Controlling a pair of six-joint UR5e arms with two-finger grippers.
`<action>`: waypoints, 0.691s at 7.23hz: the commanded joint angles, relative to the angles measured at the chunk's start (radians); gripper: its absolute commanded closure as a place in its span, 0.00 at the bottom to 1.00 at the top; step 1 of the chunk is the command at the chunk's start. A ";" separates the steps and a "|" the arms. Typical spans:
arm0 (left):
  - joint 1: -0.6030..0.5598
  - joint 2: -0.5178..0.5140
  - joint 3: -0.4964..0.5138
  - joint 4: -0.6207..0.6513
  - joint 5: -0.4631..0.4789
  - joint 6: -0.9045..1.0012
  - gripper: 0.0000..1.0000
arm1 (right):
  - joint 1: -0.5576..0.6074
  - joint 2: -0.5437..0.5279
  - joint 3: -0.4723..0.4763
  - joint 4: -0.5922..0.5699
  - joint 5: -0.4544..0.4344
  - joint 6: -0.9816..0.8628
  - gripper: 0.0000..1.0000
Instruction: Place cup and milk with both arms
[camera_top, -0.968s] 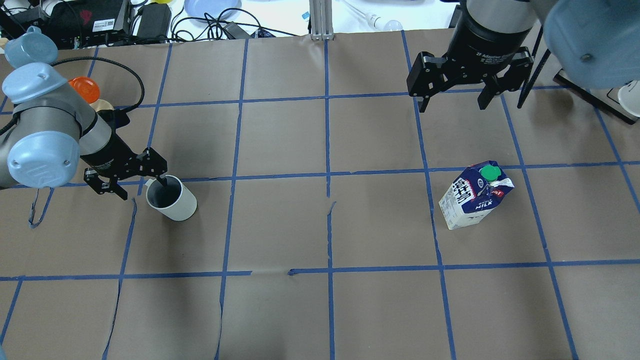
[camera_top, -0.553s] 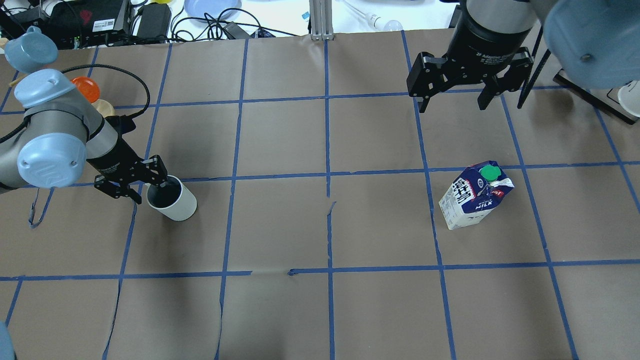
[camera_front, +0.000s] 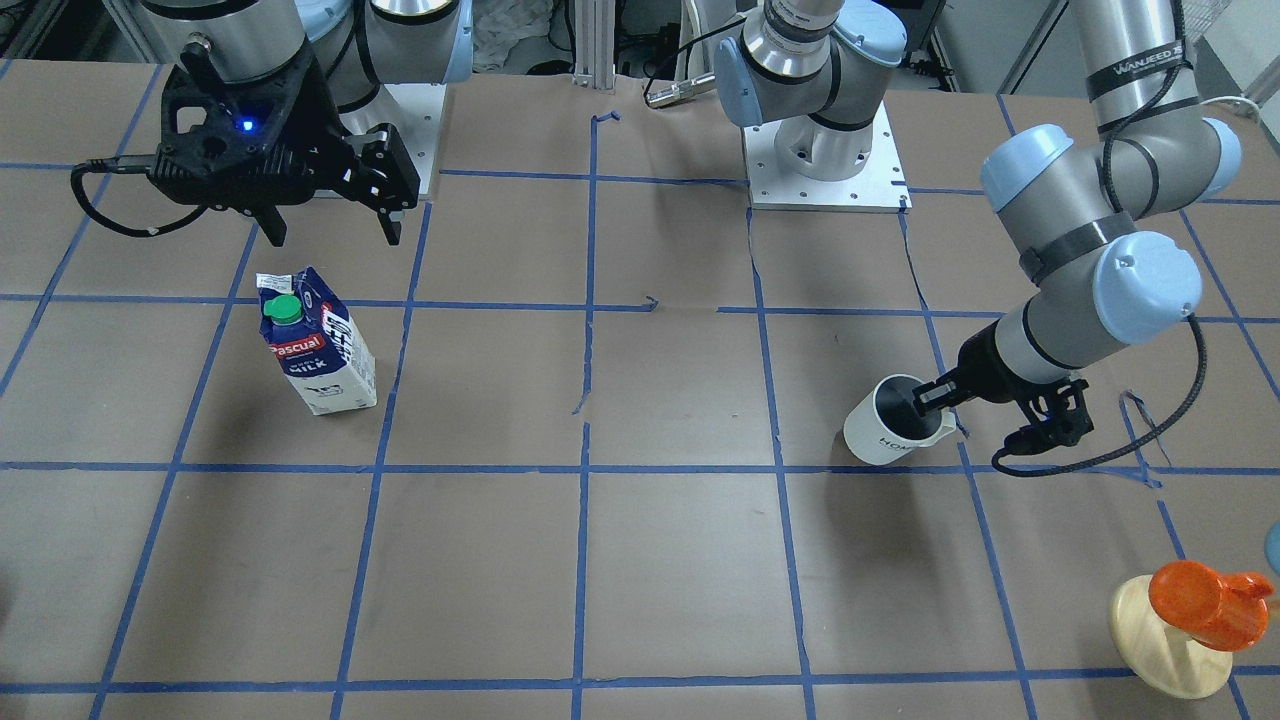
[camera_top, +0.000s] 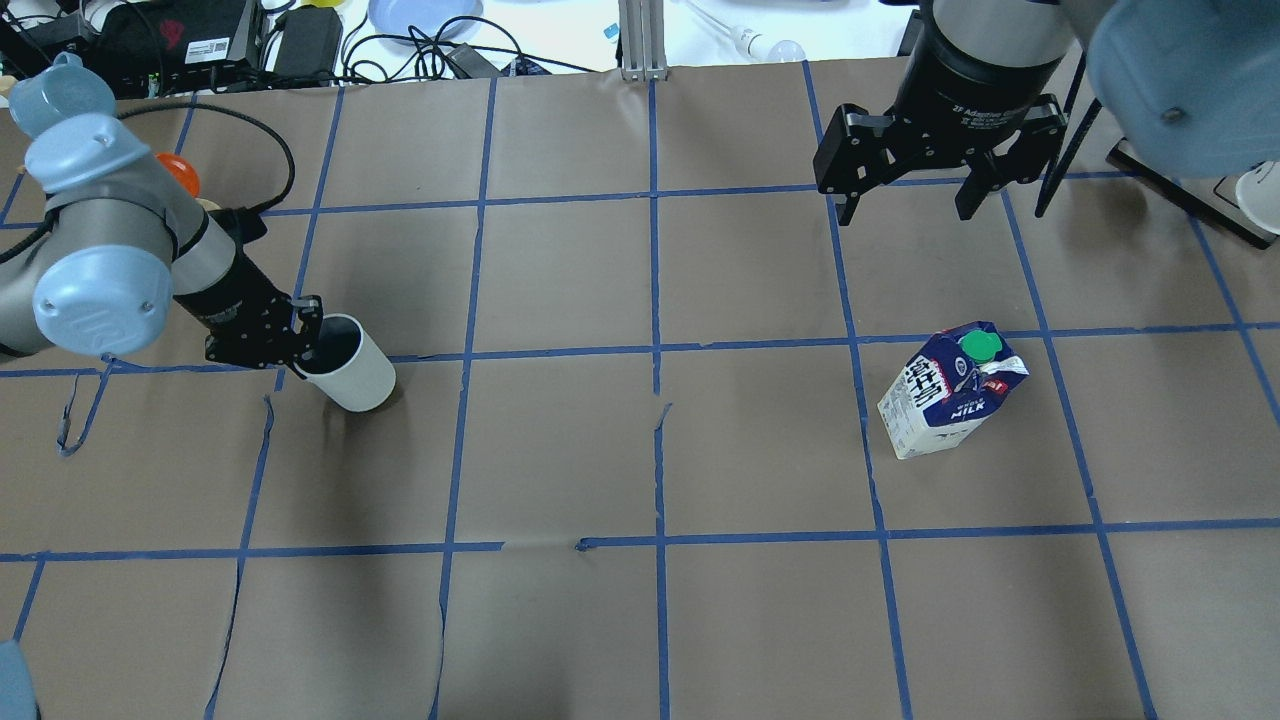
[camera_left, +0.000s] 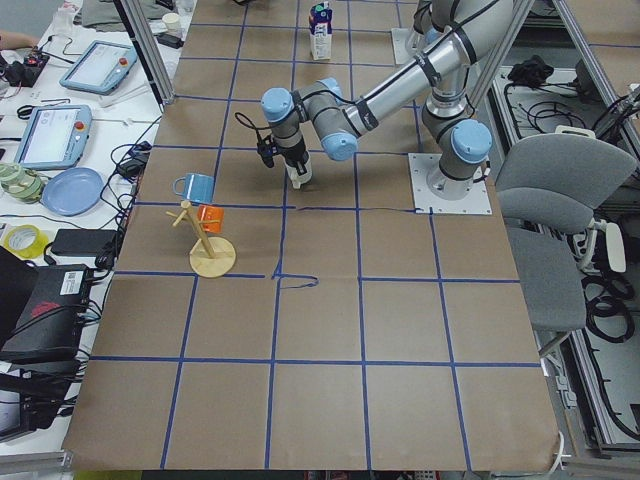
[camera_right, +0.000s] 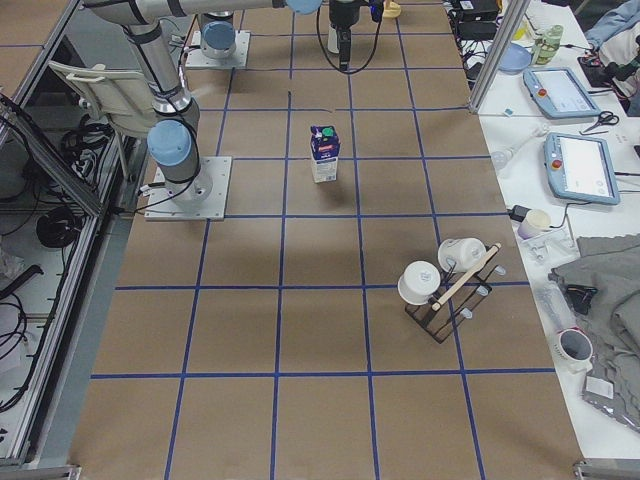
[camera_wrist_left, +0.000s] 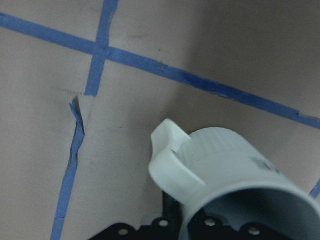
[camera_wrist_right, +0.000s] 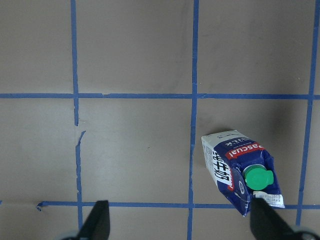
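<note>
Table covering: brown paper (camera_top: 560, 450) ruled into squares by blue tape (camera_top: 655, 300). Item 1, farthest to the robot's left of the milk (camera_top: 940, 400): a pale wooden stand (camera_front: 1150, 650) carrying an orange cup (camera_front: 1195, 600) and a blue cup (camera_left: 195, 187), all well apart from the milk. Item 2: left arm (camera_top: 120, 215), grey with pale blue joint caps, reaching in on that same far side from the milk. Item 3: left gripper (camera_top: 308, 340), black, fingers drawn narrow and clamped on the rim of the cup (camera_top: 360, 385), one finger down inside the dark interior, the other outside the wall; the left wrist view shows the handle (camera_wrist_left: 170, 160) jutting out just beside the grip. Item 4: cup, white, small dark lettering on its side, to the left of the milk and well apart from it; whether its base rests flat on the paper cannot be told. Item 5: milk, upright on the paper, green cap on top, red label and white MILK text showing, standing free of both grippers. Item 6: right gripper (camera_top: 908, 212), on the right arm (camera_front: 240, 35), hanging high over the milk and clear of it, fingers spread wide; in the right wrist view the milk lies below, nearer one fingertip than the other
</note>
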 joint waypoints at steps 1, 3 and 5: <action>-0.095 -0.011 0.190 -0.123 -0.022 -0.155 1.00 | -0.001 0.000 0.000 0.000 -0.001 0.000 0.00; -0.202 -0.052 0.292 -0.138 -0.071 -0.283 1.00 | -0.001 0.000 0.000 0.000 -0.001 -0.003 0.00; -0.331 -0.103 0.302 -0.032 -0.071 -0.377 1.00 | -0.003 0.002 0.000 0.000 -0.002 -0.003 0.00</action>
